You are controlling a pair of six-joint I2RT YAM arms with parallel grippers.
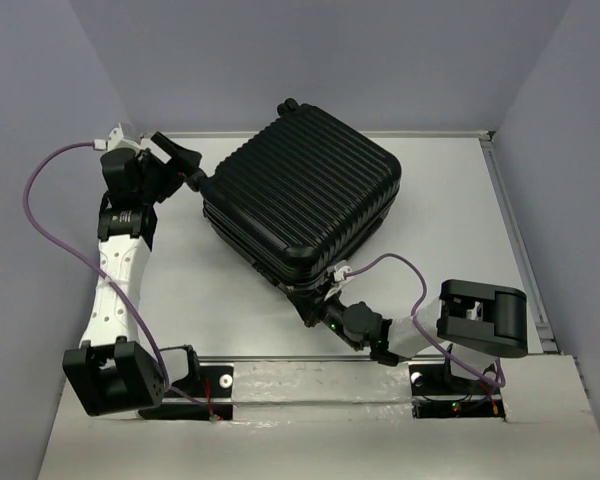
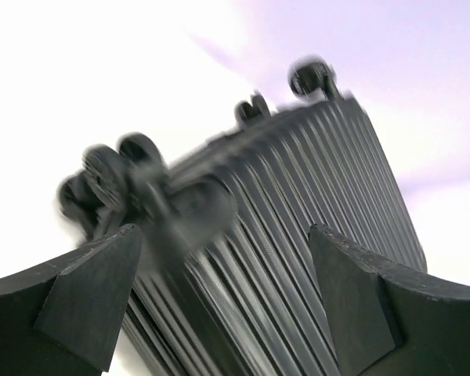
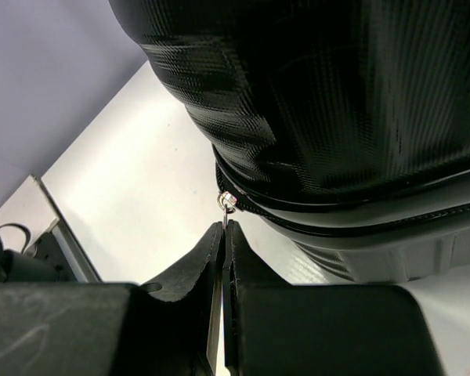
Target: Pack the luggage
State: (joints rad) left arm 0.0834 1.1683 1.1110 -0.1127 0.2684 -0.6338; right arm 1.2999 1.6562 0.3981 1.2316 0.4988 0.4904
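Nearest, at the front edge of the white table (image 1: 460, 220): both arm bases, bolted side by side, the right one partly covered by its own folded arm. Just beyond, the right pincer (image 1: 315, 303) (image 3: 224, 232), pressed together at the near corner of the large black ribbed hard-shell luggage (image 1: 300, 195) (image 3: 337, 94) and pinching the small silver zipper pull (image 3: 229, 202) on the seam. Only the ring showing above the fingertips, with the tab hidden between them. From above, that contact clear of wrist and cable. Mid-table, the luggage lying flat, lid down, turned at an angle, its underside and far faces out of sight. Extent of the zipper's closure: impossible to tell. Farther off, at the far-left corner of the luggage, the left pincer (image 1: 192, 165) (image 2: 223, 235), spread wide, fingers cut off by the bottom of the wrist view, one on either side of the small black caster wheels (image 2: 110, 180). Those wheels badly blurred; touching or merely near, impossible to tell. Farthest, one more wheel (image 1: 288, 104) poking past the back edge.
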